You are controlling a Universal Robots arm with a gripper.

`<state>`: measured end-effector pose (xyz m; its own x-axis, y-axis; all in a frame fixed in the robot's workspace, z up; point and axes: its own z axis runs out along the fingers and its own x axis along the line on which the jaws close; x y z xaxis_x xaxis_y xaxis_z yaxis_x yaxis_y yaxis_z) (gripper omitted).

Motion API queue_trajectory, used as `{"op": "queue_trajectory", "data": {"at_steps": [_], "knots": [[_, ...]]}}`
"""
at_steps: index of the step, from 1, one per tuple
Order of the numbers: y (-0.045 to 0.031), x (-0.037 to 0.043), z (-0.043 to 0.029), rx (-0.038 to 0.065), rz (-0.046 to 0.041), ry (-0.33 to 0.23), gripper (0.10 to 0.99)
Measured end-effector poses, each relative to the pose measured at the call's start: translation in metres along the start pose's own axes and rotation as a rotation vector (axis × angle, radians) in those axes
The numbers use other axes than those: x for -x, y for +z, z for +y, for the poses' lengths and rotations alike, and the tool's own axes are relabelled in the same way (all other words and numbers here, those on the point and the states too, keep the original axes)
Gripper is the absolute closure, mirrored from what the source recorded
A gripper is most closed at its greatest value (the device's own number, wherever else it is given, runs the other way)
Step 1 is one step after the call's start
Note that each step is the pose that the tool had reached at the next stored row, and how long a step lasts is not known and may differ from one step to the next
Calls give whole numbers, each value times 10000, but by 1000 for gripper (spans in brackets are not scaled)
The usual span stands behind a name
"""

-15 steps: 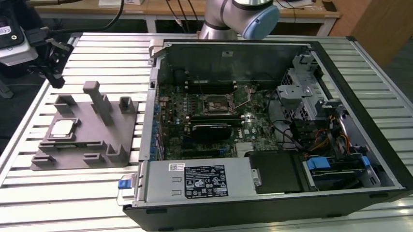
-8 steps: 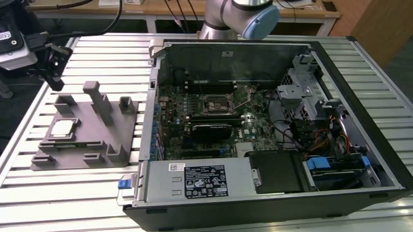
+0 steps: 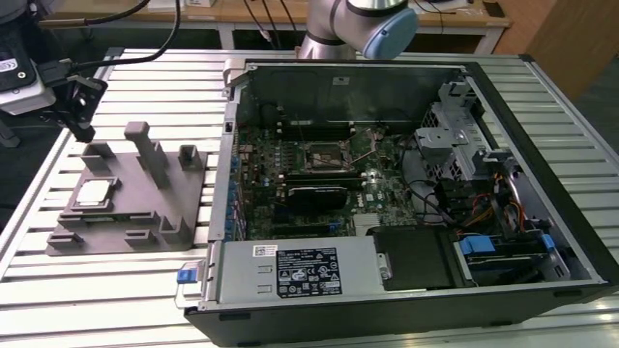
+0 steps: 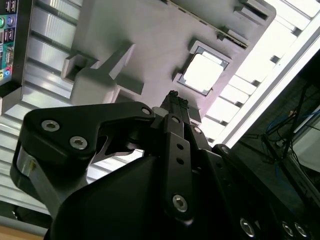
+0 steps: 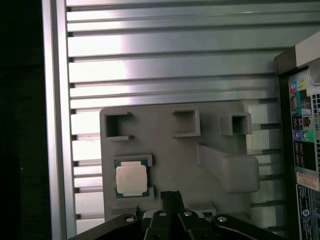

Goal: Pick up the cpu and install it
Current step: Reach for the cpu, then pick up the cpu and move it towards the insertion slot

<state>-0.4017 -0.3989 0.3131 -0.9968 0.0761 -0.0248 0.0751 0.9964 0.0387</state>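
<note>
**Inspector:** State the work surface and the largest items on it.

**Technician:** A slatted aluminium table (image 3: 541, 80) carries the whole set-up. The largest item is the open computer case (image 3: 290, 319), lying on its side with the motherboard (image 3: 290, 152) exposed. A grey fixture block (image 3: 155, 210) with upright posts lies just beside the case, on the exterior view's left.

**Inspector:** Locate the cpu.

**Technician:** The cpu (image 3: 94, 191) lies flat, metal top upward, in a shallow square recess of the fixture block. It is well apart from the motherboard, with the case wall between them.

**Inspector:** Report the pincer.

**Technician:** The pincer (image 3: 82, 130) hangs over the far edge of the fixture block. Its fingers are pressed together and grip nothing.

**Inspector:** Give the governing relation.

**Technician:** The cpu is near the pincer but not touching it. In the exterior view it lies below the fingertips, toward the camera. In the first wrist view the cpu (image 5: 131, 180) sits offset from the fingertip line, not under it. The part is square, so no long axis applies.
</note>
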Motion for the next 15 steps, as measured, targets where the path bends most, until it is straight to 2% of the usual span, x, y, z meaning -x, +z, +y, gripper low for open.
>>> {"op": "queue_trajectory", "data": {"at_steps": [6, 15], "knots": [[71, -36, -6, -7, 1, 0, 980], [93, -58, -8, -7, 0, 0, 980]]}}
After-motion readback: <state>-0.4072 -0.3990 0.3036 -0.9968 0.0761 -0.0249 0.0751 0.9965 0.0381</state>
